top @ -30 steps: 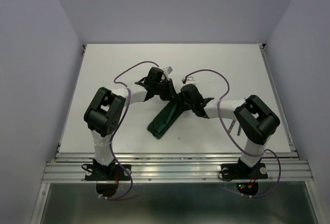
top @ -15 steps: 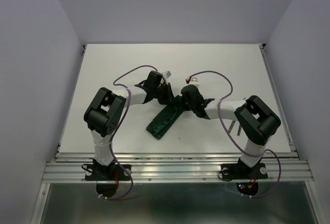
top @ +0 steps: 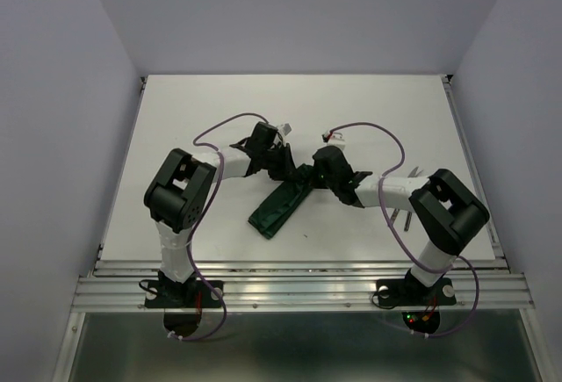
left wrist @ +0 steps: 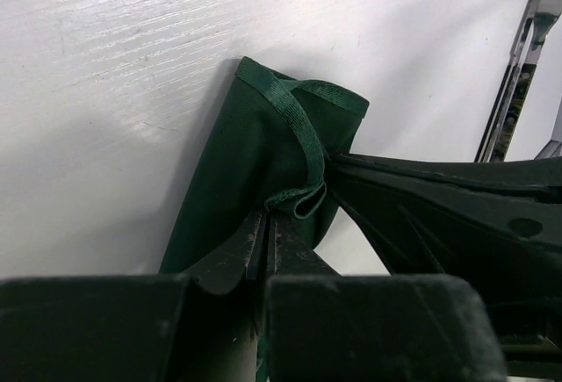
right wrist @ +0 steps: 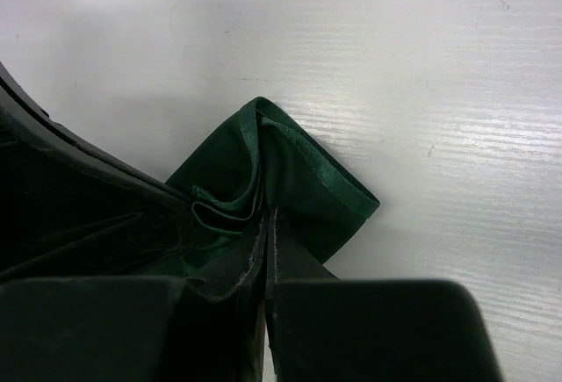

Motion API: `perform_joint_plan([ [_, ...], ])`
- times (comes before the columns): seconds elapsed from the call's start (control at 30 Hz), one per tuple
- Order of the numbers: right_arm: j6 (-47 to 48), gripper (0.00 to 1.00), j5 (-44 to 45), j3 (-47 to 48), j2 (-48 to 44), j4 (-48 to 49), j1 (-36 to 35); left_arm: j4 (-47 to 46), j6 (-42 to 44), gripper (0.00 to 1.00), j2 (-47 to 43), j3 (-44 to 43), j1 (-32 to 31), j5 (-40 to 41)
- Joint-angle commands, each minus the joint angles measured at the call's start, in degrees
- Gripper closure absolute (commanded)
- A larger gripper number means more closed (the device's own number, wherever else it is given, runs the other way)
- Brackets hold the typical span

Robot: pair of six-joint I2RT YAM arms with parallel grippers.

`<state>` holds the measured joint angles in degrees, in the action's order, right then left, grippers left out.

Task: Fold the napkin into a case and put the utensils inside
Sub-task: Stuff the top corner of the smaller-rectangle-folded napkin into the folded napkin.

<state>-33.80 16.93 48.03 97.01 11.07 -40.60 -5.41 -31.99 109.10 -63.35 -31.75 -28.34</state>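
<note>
- Green napkin point(top: 277, 210), folded into a long narrow strip, lies slantwise on the white table point(top: 202, 110) between my two arms. Its near end points toward my left base.
- At the far end the hemmed layers bunch into a small loop, and both my pincers meet there.
- My left pincer point(left wrist: 270, 227) is squeezed tight on a fold of those layers, with only cloth in the thin gap between its fingers.
- My right pincer point(right wrist: 266, 227) is clamped just as narrowly on the same bunched end, coming in from the opposite side.
- The two pincers sit right against each other over the cloth; I cannot tell whether they actually touch.
- The rest of the strip rests flat on the table, away from my fingers.
- My left wrist view shows the fork point(left wrist: 518, 75) lying on the table beyond the napkin, apart from it, tines toward the top of the frame.
- A second silver piece beside the fork is cut off at the frame edge, too little to name.
- From above, only thin silver tips show, just beside my right elbow.
- Purple cables point(top: 362, 125) arch over both forearms.
</note>
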Motion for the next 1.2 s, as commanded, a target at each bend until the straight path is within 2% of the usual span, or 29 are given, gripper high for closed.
perform_joint_plan([
  [0.0,-0.8,0.98,-0.2,-0.2,-2.4,4.1,-0.5,2.0,1.1,1.0,0.9,-1.8,-0.4,1.0],
  [0.17,-0.8,0.97,-1.5,-0.4,-2.9,4.5,-0.5,3.1,1.3,1.0,1.6,-2.9,-0.8,2.2],
  [0.33,-0.6,0.88,-1.5,-0.4,-3.0,4.2,-0.5,3.7,1.3,1.0,2.0,-3.7,-1.4,2.8],
  [0.5,-0.4,0.97,-0.1,-0.1,-2.5,2.9,-0.5,4.1,1.4,1.0,2.0,-4.2,-1.4,2.8],
  [0.7,-0.6,0.91,-0.6,0.0,-3.0,2.9,-0.5,4.5,1.5,1.0,2.3,-4.9,-1.5,2.9],
  [1.17,0.0,0.92,-3.6,0.2,-3.8,3.6,-0.5,7.8,2.0,1.0,4.7,-9.2,-4.0,5.4],
])
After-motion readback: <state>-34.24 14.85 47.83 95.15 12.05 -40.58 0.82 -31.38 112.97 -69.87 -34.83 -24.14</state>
